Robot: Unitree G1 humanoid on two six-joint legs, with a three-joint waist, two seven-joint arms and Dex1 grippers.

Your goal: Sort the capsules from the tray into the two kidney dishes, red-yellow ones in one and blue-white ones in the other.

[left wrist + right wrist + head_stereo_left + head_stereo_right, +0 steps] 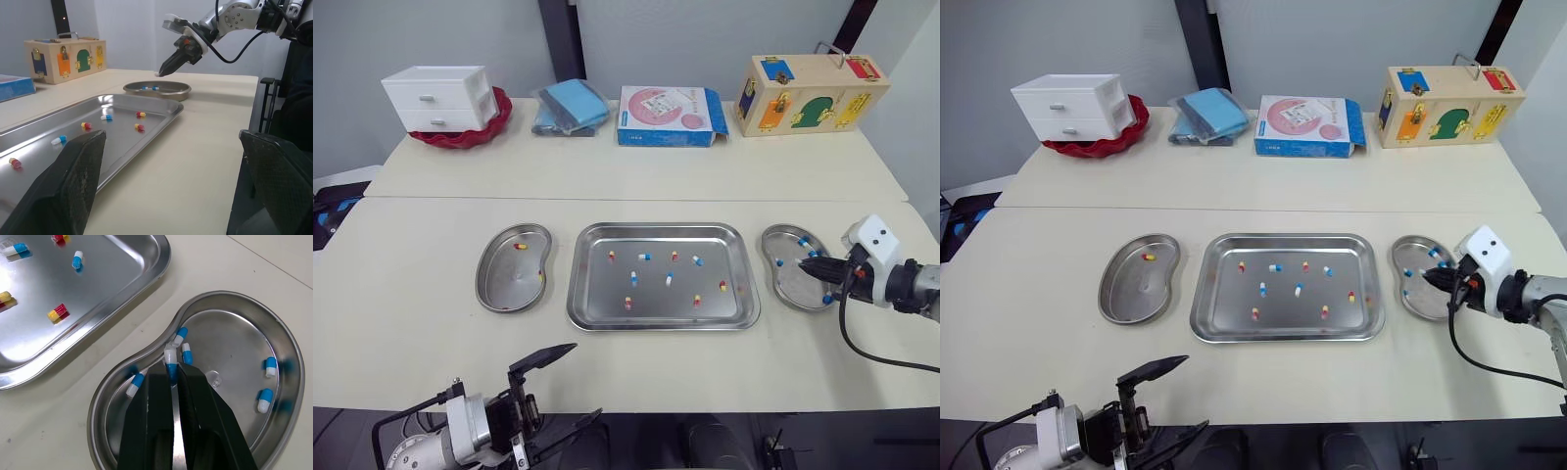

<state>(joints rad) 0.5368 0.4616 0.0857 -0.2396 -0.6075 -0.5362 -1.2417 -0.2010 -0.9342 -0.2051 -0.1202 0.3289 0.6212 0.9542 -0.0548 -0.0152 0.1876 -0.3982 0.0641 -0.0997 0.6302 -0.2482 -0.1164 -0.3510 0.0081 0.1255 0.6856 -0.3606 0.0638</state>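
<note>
The right gripper [172, 369] is clenched on a blue-and-white capsule [169, 356], pinched at the very fingertips. It is held above the shiny steel kidney dish on the right [230, 333], close to that dish's notched inner edge. Five loose blue-white capsules [270, 366] lie in this dish: two just beside the held one, one against the wall nearest the tray, and two toward the outer curve.

A narrow strip of bare cream tabletop [431, 323] parts the dish's rim from the raised rim of the rectangular steel tray [663, 325]. In the tray, red-yellow capsules [696, 301] and further blue-white capsules [645, 257] lie scattered, mostly well apart. Just past the tray's opposite edge sits the second steel kidney dish [509, 289], with a lone red-yellow capsule [521, 246] near its far end.

The left gripper [558, 392] hangs at the table's near edge, fingers spread wide with nothing between them. Broad open tabletop lies between it and the tray.

Along the back edge stand a white drawer box [438, 98], a red bowl [470, 135], a blue packet [570, 108], a blue-and-pink carton [668, 116] and a wooden latch box [811, 95].
</note>
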